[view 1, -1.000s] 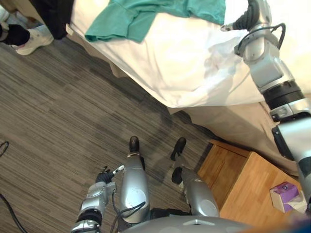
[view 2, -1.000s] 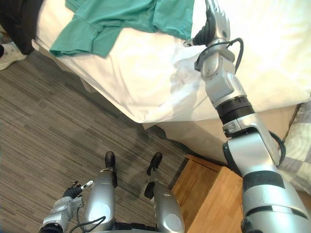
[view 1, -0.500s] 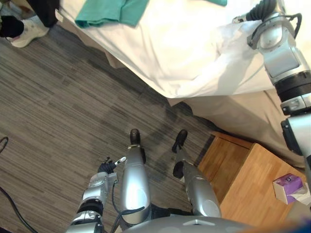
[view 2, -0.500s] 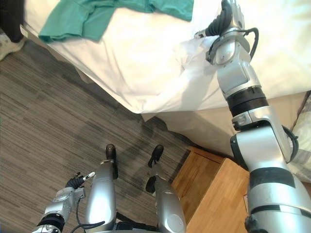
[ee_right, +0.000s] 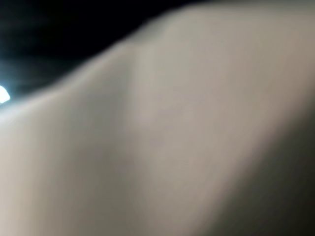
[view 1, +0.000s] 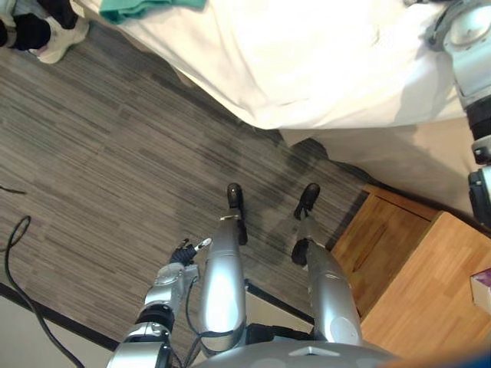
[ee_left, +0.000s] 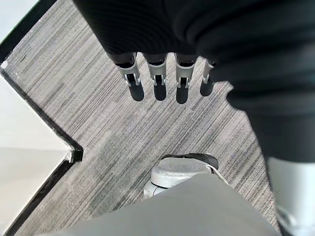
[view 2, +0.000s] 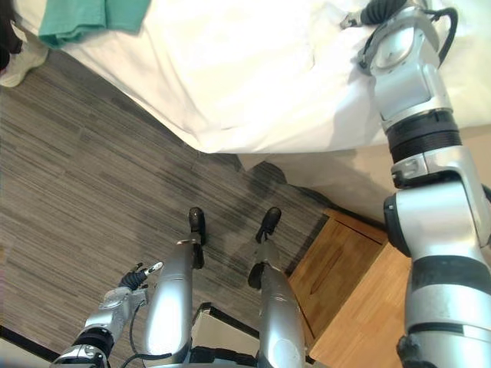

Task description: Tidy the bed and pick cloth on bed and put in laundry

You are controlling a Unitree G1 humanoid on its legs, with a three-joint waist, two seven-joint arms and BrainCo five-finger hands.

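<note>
A teal cloth [view 2: 84, 19] lies on the white bed sheet [view 2: 253, 69] at the bed's far left corner. My right arm reaches over the bed, and my right hand [view 2: 381, 9] sits at the sheet well to the right of the teal cloth, its fingers hidden. The right wrist view has pale sheet [ee_right: 172, 147] pressed close against it. A fold of sheet stands up beside that wrist. My left hand [view 1: 182, 253] hangs low over the floor by my side, open, its fingers [ee_left: 157, 78] straight and holding nothing.
A wooden nightstand [view 1: 414, 276] stands at the lower right against the bed, with a purple box [view 1: 483, 287] on it. A person's white shoe [view 1: 54, 46] is on the grey striped floor [view 1: 115, 153] at the bed's far left corner.
The camera has shifted, so the bed and the teal cloth sit higher in the picture. The sheet by my right wrist has bunched into a fold. My left hand still hangs low.
</note>
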